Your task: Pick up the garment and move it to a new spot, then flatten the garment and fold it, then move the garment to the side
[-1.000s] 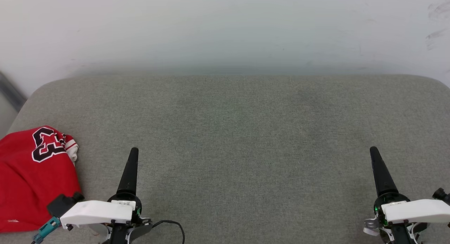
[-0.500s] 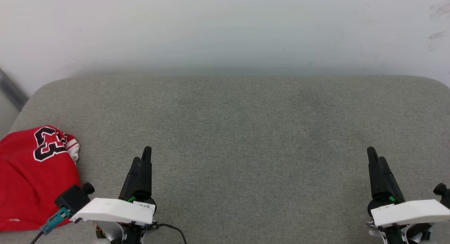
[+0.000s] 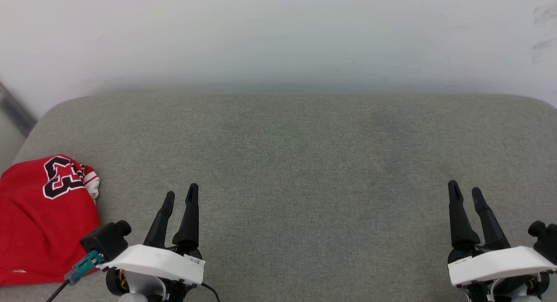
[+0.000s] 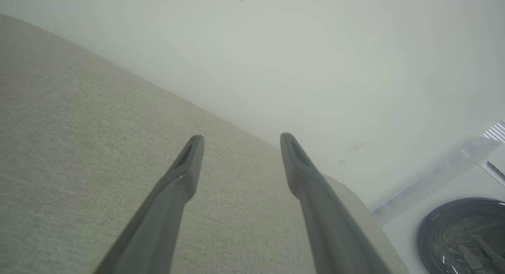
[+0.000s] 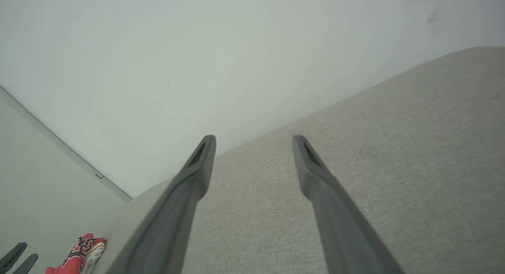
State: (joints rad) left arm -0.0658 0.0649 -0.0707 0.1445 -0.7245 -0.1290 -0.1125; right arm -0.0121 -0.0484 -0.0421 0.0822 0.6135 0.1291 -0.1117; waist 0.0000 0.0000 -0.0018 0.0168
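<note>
The garment (image 3: pixel 41 223) lies in a soft, crumpled heap at the 8 o'clock edge of the head view, on the left end of a wide cushion (image 3: pixel 296 162) with rounded corners and a coarse grey-green woven cover. Its cloth is smooth and red. A black, white-outlined "23" faces up near the top of the heap, and a bit of white sleeve with red-and-white striped trim pokes out at the heap's 2 o'clock. The left gripper (image 3: pixel 181 190) is at the garment's 3 o'clock, near it but apart, its two long, tapering black fingers spread in a narrow V with nothing between them. A glossy white shell (image 3: pixel 156 263) caps its wrist, and a boxy black wrist camera (image 3: pixel 106 240) with a teal plug (image 3: pixel 82 265) juts toward the garment. The right gripper (image 3: pixel 464 186) sits at 4 o'clock of that view, well apart from the garment, its fingers likewise parted and empty. Behind the cushion, at 12 o'clock, rises a matte white wall (image 3: pixel 278 32) with faint scuffs. In the left wrist view the parted fingers frame bare weave, and a white appliance (image 4: pixel 457 226) with a round dark door shows at 5 o'clock. In the right wrist view the garment (image 5: pixel 77 256) is a small red-and-white bundle at 7 o'clock.
</note>
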